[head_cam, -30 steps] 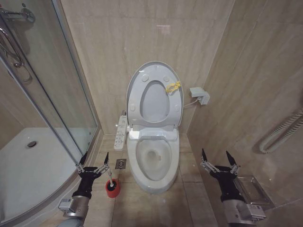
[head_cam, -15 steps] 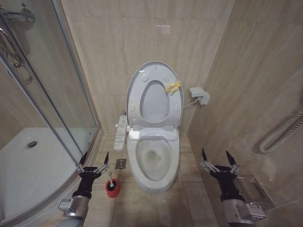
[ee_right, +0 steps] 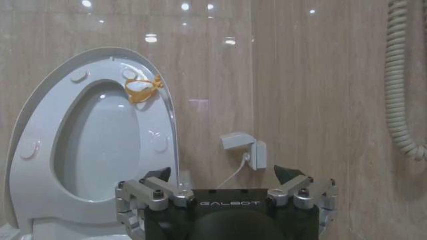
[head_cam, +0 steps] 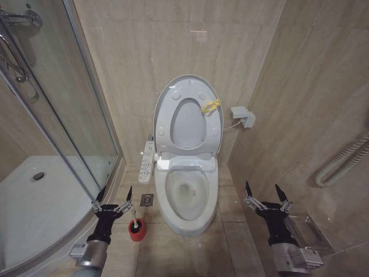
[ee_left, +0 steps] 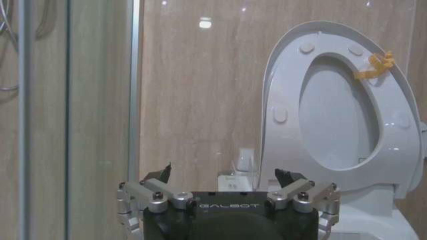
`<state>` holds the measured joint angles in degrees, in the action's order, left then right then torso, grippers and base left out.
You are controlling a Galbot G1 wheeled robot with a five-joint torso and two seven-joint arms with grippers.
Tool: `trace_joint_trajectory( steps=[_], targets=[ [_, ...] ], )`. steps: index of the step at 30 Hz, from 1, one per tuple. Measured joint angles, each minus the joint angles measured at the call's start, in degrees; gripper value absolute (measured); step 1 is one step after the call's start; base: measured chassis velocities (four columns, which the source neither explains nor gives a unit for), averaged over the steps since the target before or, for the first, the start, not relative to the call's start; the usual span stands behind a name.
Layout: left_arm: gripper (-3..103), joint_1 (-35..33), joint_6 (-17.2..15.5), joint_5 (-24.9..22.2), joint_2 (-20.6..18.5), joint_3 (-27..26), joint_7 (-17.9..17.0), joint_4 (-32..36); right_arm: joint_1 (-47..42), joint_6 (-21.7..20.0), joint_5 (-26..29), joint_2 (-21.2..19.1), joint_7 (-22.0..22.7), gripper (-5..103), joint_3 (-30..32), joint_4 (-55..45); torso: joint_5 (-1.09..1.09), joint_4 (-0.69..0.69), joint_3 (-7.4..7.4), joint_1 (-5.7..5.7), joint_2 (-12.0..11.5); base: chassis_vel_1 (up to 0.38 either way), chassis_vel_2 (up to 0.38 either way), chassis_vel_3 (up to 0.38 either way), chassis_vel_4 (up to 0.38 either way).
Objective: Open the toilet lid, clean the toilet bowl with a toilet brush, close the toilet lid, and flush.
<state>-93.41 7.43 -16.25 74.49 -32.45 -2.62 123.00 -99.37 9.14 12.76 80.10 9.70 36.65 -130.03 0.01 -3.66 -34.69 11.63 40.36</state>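
Observation:
The toilet lid (head_cam: 187, 124) stands upright against the back wall with the seat ring raised in front of it, a yellow tie (head_cam: 210, 106) at its edge. Below it, the toilet bowl (head_cam: 185, 193) lies uncovered. The toilet brush (head_cam: 134, 216) stands in its red holder cup (head_cam: 136, 229) on the floor left of the bowl. My left gripper (head_cam: 114, 196) hangs open just left of the brush handle, holding nothing. My right gripper (head_cam: 267, 193) is open to the right of the bowl. The left wrist view has my left gripper (ee_left: 223, 172) facing the back wall left of the lid (ee_left: 337, 120). My right gripper (ee_right: 222, 173) faces the wall by the socket.
A glass shower door (head_cam: 69, 115) and a white shower tray (head_cam: 34, 202) close off the left. A control panel (head_cam: 147, 161) and a floor drain (head_cam: 147, 199) lie beside the bowl. A wall socket (head_cam: 243, 116), a coiled hose (head_cam: 340, 164) and a clear box (head_cam: 305, 231) are on the right.
My left arm has shifted a trifle to the left. The toilet, the brush and my right arm stand as before.

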Motion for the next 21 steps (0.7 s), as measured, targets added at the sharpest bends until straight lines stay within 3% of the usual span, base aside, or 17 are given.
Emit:
trace_joint_trajectory(
  steps=[13, 21],
  targets=[
    [100, -15.4, -17.1, -2.6, 5.2, -6.0, 0.8, 20.4, 0.0, 0.0, 0.1, 0.0, 0.0, 100, 0.0, 0.0, 0.02, 0.01, 0.01, -0.01, 0.0, 0.000, 0.000, 0.000, 0.000],
    [100, -16.4, -17.6, -2.7, 5.6, -6.5, 0.9, 20.4, 0.0, 0.0, 0.1, 0.0, 0.0, 100, 0.0, 0.0, -0.01, -0.01, 0.00, 0.00, 0.0, 0.000, 0.000, 0.000, 0.000]
  ],
)
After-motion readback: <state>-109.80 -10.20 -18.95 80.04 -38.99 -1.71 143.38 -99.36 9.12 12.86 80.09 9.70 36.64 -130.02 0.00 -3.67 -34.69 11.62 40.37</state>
